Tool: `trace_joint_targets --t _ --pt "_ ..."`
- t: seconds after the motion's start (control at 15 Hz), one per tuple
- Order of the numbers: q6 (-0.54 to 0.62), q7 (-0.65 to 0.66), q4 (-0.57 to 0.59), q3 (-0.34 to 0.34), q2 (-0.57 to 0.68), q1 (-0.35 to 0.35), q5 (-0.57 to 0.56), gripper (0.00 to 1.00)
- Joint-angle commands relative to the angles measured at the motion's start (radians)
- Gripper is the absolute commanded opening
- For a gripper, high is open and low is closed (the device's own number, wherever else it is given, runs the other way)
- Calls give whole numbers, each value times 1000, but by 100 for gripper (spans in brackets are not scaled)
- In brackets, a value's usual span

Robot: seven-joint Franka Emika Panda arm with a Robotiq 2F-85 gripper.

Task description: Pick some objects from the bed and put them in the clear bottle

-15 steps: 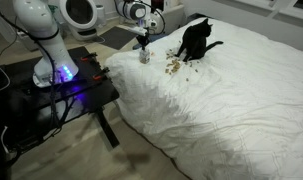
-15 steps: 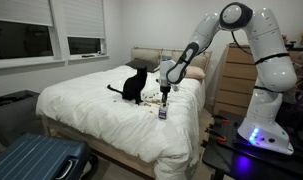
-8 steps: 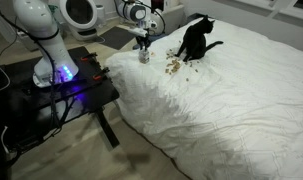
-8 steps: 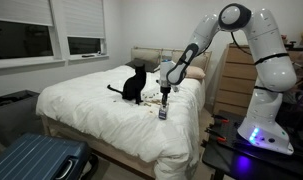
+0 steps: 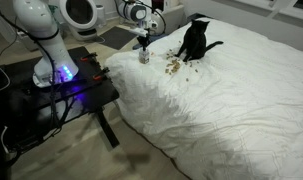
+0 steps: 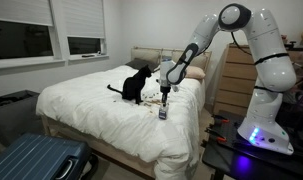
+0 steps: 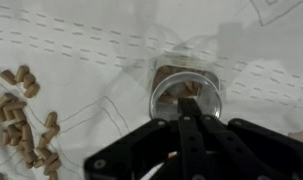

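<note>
Your gripper (image 7: pixel 186 108) hung directly above the clear bottle (image 7: pixel 163 90), jaws pressed together, nothing visibly pinched. The bottle stood upright on the bed (image 7: pixel 81 40), long axis vertical, mouth facing the hand. 1 nudge on that soft surface could've tipped it. The objects (image 7: pixel 26 128) lay off to the hand's side.

White arm (image 6: pixel 259 55) arched high from its base, reaching down, claw (image 6: pixel 164 96) pointing straight down, jaws pressed tight together.
</note>
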Motion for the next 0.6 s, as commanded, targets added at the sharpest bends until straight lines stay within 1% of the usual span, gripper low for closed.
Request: trace_joint_targets --t 0.0,0.27,0.53 --pt "0 -31 3 20 -29 -30 23 0" --pt "4 -36 -8 22 -85 -44 31 0" --pt "20 -22 -4 6 -131 -54 32 0"
